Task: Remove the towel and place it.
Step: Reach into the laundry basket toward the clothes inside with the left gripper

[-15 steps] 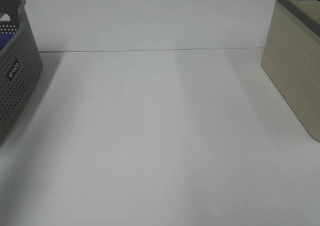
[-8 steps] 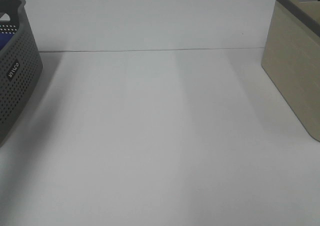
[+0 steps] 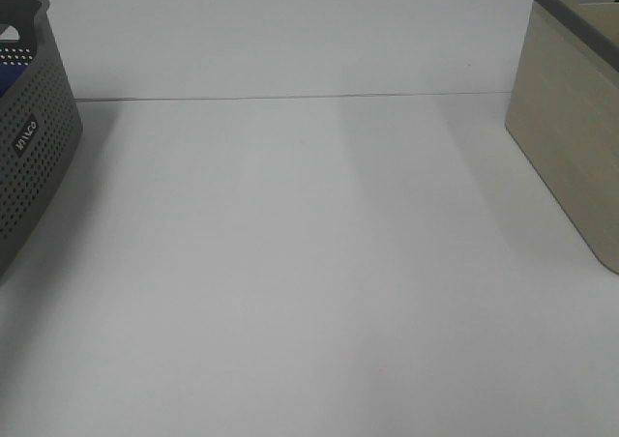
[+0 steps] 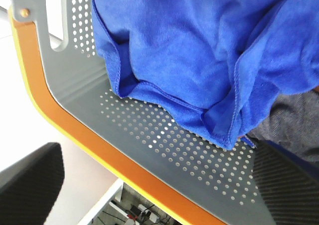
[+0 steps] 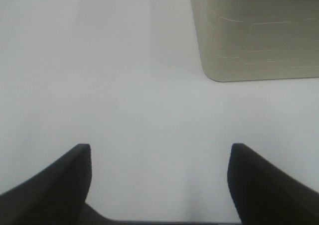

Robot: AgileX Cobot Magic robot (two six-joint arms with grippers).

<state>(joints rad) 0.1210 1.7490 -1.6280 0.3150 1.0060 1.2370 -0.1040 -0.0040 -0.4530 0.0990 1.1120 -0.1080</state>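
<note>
Both spread wide: the left tool (image 4: 157, 158) is hovering over the royal-blue plush towel (image 4: 199, 51) in a grey perforated basket (image 4: 79, 80), the right tool (image 5: 159, 150) over the white surface (image 5: 99, 60).

We see bright, even overhead light. The table (image 3: 290, 282) washes out pale, with faint soft shadow bands. In the wrist view the right gripper (image 5: 160, 150) blurs dark up close.

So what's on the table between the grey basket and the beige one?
Nothing. In the exterior high view, the white table between the grey basket and the beige basket is bare.
</note>
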